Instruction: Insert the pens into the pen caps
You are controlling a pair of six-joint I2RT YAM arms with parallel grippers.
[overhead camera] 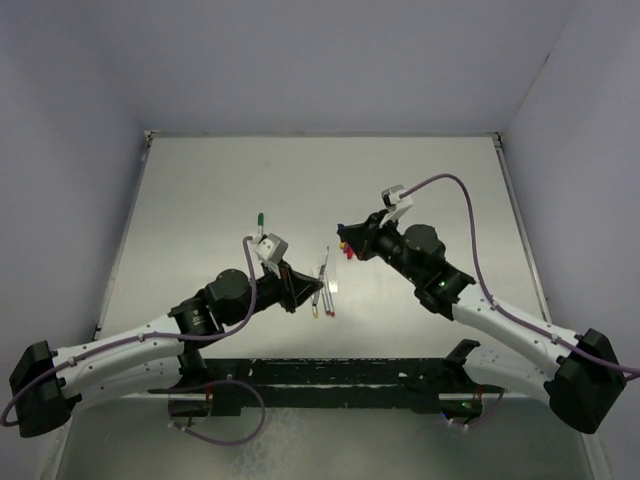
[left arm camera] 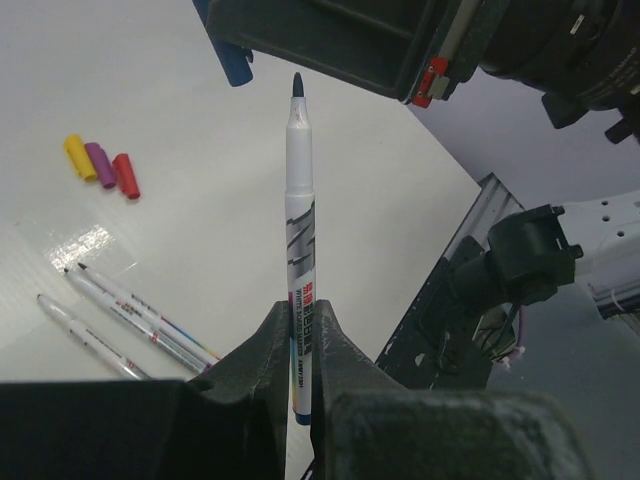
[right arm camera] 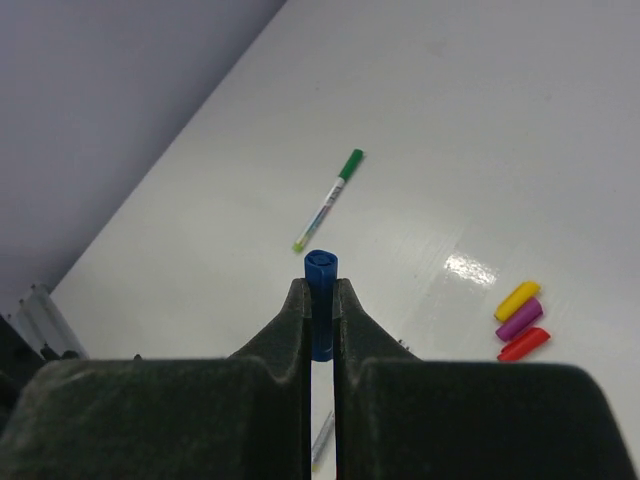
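1. The left gripper [left arm camera: 301,325] is at mid-table, a little left of centre. Its jaws are narrow and clamp the lower barrel of the blue pen [left arm camera: 299,200]. The pen stands up out of the fingers with its bare dark tip free.
2. Just right of that gripper, three loose pens [overhead camera: 322,288] lie close together on the table [overhead camera: 200,200], roughly side by side. They run near to far and have no caps. I cannot tell their colours.
3. The yellow cap [right arm camera: 517,299], purple cap [right arm camera: 519,320] and red cap [right arm camera: 523,343] lie farther and to the right of the loose pens. They sit in a tight row, each touching or almost touching the next. In the top view they are at the edge of the right gripper.
4. The right gripper [right arm camera: 320,300] is right of centre and points toward the left one. Its jaws are pinched nearly together on the blue cap [right arm camera: 321,270], whose open mouth faces outward beyond the fingertips. In the left wrist view the cap is close to the blue pen's tip and off to one side. The two are apart, so the pen is not in the cap.
5. Farthest, and left of centre, the green pen [right arm camera: 328,200] lies alone on the table with its green cap on. It is well apart from both grippers.
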